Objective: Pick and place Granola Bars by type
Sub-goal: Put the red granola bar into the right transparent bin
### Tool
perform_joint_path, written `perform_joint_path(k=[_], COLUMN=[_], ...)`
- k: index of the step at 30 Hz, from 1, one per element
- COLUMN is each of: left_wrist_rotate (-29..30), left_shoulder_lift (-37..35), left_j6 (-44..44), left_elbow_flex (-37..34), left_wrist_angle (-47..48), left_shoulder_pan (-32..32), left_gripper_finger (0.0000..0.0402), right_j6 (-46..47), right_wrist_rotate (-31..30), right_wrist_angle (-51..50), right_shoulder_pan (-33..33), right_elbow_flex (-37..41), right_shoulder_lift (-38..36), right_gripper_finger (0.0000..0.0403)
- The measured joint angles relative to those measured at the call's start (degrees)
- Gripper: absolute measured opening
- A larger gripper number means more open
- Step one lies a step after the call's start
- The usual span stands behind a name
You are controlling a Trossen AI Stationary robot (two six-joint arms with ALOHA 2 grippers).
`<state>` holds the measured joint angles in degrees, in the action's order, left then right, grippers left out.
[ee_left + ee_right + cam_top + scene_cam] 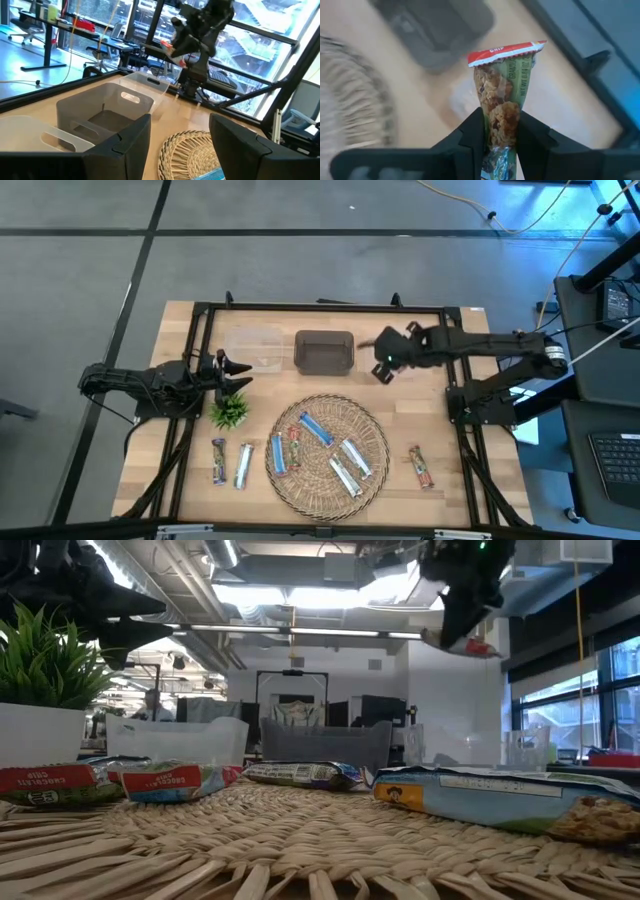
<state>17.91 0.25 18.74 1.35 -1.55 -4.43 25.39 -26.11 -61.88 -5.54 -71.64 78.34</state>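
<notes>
- Granola bars on the wicker tray [372, 465]: five
- Bars on the table [195, 335]: three
- Bar [502, 97] pinched in the right gripper [500, 137]: one
- Bins: three
- Plant [230, 412]: one

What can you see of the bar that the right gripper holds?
The bar has a green foil wrapper with a red top band and a granola picture. It sticks out sideways, pinched near one end by the right gripper. It hangs in the air beside the dark bin, touching nothing else.
</notes>
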Motion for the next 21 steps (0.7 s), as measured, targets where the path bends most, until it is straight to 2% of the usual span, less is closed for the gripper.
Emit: perform_joint_path(k=[5, 15, 21], left_wrist_rotate=[0.19, 0.53, 0.53], left_shoulder_lift=[-0.02, 0.0, 0.0], left_j6=[0.0, 0.0, 0.0], left_elbow_flex=[-0.01, 0.01, 0.01], left_wrist_angle=[0.01, 0.03, 0.03], left_shoulder_pan=[0.02, 0.02, 0.0], left_gripper_finger=[0.0196, 0.0196, 0.0194], right_j6=[-6.96, -12.81, -12.52], right_wrist_rotate=[0.23, 0.46, 0.29], right_wrist_angle=[0.32, 20.57, 25.1], right_shoulder_pan=[-4.31, -9.35, -10.38], right_elbow_flex=[4.04, 19.25, 24.24], right_shoulder_lift=[0.03, 0.05, 0.05], right_gripper_finger=[0.0097, 0.0097, 0.0097])
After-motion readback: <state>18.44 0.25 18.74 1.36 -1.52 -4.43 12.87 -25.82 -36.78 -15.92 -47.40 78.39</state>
